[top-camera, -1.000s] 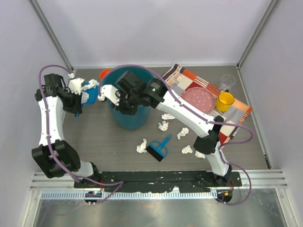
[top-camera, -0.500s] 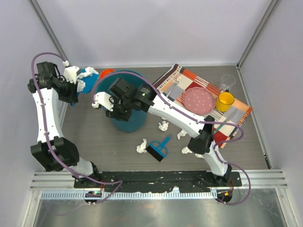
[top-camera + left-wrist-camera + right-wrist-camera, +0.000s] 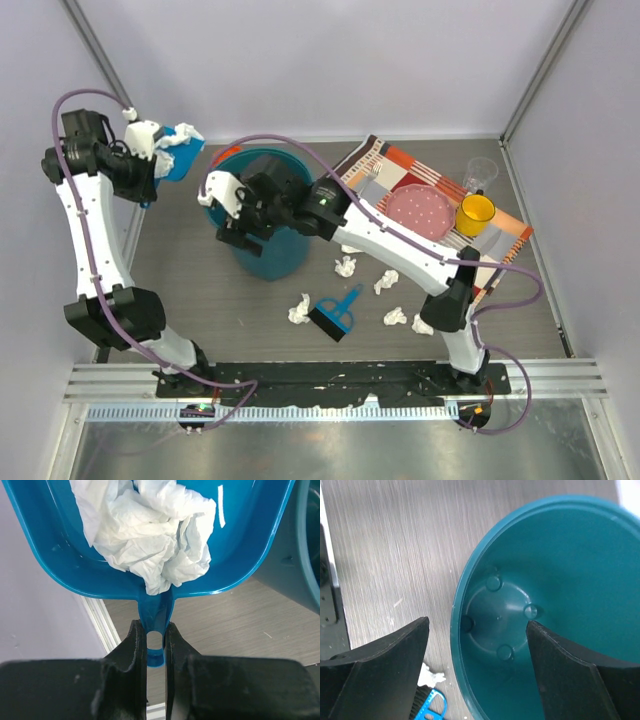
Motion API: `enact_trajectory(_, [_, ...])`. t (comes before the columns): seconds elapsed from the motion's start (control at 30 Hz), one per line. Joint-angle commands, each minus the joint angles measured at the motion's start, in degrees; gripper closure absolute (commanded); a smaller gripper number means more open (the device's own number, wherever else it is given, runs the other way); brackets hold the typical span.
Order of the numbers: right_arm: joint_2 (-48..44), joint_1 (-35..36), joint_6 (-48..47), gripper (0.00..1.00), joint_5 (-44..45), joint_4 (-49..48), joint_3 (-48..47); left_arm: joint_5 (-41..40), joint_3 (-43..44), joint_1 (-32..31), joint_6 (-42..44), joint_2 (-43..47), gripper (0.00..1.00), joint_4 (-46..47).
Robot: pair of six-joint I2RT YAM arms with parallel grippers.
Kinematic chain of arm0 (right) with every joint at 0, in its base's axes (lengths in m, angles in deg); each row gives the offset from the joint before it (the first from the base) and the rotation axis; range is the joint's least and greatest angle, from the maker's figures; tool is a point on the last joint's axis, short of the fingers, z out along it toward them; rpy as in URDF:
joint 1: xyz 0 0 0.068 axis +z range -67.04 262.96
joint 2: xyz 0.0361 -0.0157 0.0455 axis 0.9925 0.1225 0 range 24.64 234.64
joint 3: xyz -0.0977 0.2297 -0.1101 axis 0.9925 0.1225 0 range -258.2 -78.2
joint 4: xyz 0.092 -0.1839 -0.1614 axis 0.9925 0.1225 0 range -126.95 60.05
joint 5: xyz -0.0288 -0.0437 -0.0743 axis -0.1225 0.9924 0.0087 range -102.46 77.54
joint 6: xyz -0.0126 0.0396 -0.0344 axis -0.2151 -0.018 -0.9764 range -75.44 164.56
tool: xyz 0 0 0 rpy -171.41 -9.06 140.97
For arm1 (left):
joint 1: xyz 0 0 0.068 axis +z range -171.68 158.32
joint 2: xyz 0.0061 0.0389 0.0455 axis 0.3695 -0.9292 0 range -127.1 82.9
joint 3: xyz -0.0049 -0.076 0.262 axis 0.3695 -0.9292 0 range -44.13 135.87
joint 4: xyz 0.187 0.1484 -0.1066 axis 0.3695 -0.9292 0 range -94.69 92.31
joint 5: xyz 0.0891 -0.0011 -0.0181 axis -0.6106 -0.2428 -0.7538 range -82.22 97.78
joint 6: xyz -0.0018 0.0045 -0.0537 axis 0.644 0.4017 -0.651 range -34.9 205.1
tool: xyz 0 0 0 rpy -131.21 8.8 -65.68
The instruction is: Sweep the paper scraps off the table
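While the left gripper point(image 3: 152, 630) pinches its fingers narrowly on the handle of a blue dustpan point(image 3: 240, 555), the pan hangs raised at the far left of the scene, loaded with crumpled white paper scraps point(image 3: 150, 535). Over the last second this arm has lifted the pan up and leftward, away from the rim of the teal bin point(image 3: 545, 555). The right gripper point(image 3: 476, 625), jaws wide and holding nothing, has shifted to hover over the bin's left rim. The bin looks empty inside, so the load seems not yet tipped in. About five more scraps lie on the table point(image 3: 200, 290), right of the bin and around a blue brush point(image 3: 335, 318), well apart from the pan.
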Motion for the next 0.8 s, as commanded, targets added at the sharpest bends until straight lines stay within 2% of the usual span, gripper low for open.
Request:
enact_trajectory(0.0, [-7.13, 0.45, 6.12, 0.16, -0.49, -8.55, -1.07, 2.13, 6.25, -0.07, 1.04, -1.67, 1.00, -5.55])
enact_trajectory(0.13, [-11.69, 0.45, 7.97, 0.16, -3.49, -11.98, 2.26, 2.04, 9.33, -1.12, 1.04, -2.11, 1.00, -7.13])
enact_trajectory(0.23, [-16.26, 0.45, 10.60, 0.15, -0.95, -14.45, 6.04, 1.78, 10.91, -3.31, 1.21, -1.24, 1.00, -8.19])
enact_trajectory(0.37, [-22.59, 0.37, 16.93, 0.15, 13.00, -16.38, 11.48, -0.85, 11.26, -8.31, 1.48, 0.87, 1.00, -8.89])
enact_trajectory(0.43, [-27.59, 0.19, 21.15, 0.15, 22.37, -17.43, 17.37, -3.31, 11.18, -11.21, 1.65, 2.27, 1.00, -9.16])
enact_trajectory(0.5, [-31.46, -0.60, 24.05, 0.14, 27.42, -18.66, 24.37, -4.90, 11.18, -15.70, 1.74, 2.89, 1.00, -9.95])
enact_trajectory(0.57, [-36.73, -1.65, 28.09, 0.14, 30.43, -19.54, 28.97, -7.97, 10.83, -18.60, 1.83, 3.77, 1.00, -10.73])
enact_trajectory(0.7, [-43.33, -4.46, 31.96, 0.14, 30.09, -21.39, 39.95, -16.48, 8.98, -28.95, 3.49, 4.83, 1.00, -10.74])
enact_trajectory(0.77, [-45.18, -4.99, 33.02, 0.14, 29.39, -21.39, 42.07, -24.45, 7.23, -31.87, 5.25, 5.09, 1.00, -10.83])
